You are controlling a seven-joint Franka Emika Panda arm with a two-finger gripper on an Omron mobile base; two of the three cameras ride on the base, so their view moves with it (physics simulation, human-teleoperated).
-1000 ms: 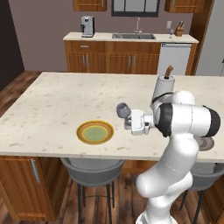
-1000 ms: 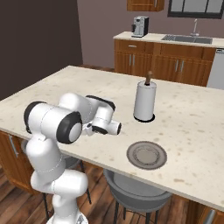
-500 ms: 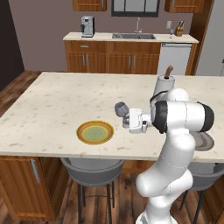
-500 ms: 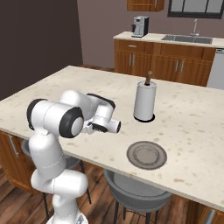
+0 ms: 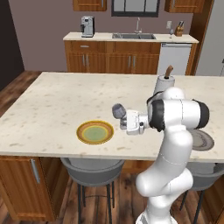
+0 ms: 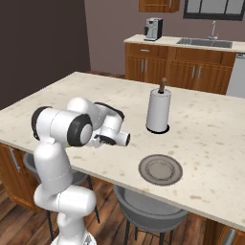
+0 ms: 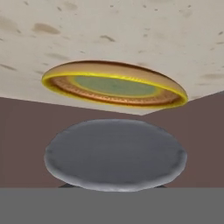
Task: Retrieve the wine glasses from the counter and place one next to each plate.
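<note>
Left base view takes in the wide island top [image 5: 52, 100] that lies under the pincer, and far beyond the pincer, against the back wall, the counter [image 5: 131, 37] with its sink and tap. The paper-towel roll [image 5: 165, 84] stands behind the pincer toward the arm's own side. The grey plate [image 5: 202, 139] lies well off to the pincer's right, close to the island's near edge. The orange-rimmed plate [image 5: 95, 132] sits just below and a little to the left of the pincer. A wine glass [image 5: 117, 110] rides at the tip of the pincer [image 5: 123, 117], clear of the stone. The fingers are hidden, but since the glass hangs in the air there, I judge the pincer clenched on it. In the hand view, which is rolled over, the same plate [image 7: 114, 85] shows straight ahead. A round blue-grey shape [image 7: 116, 155] close to the lens is most likely part of the held glass, though I cannot tell which part. The step in hand looks like the carry to the first place setting. The next move calls for bringing the glass upright, lowering its foot onto bare stone just beside the plate's rim rather than on it, and only then letting go.
</note>
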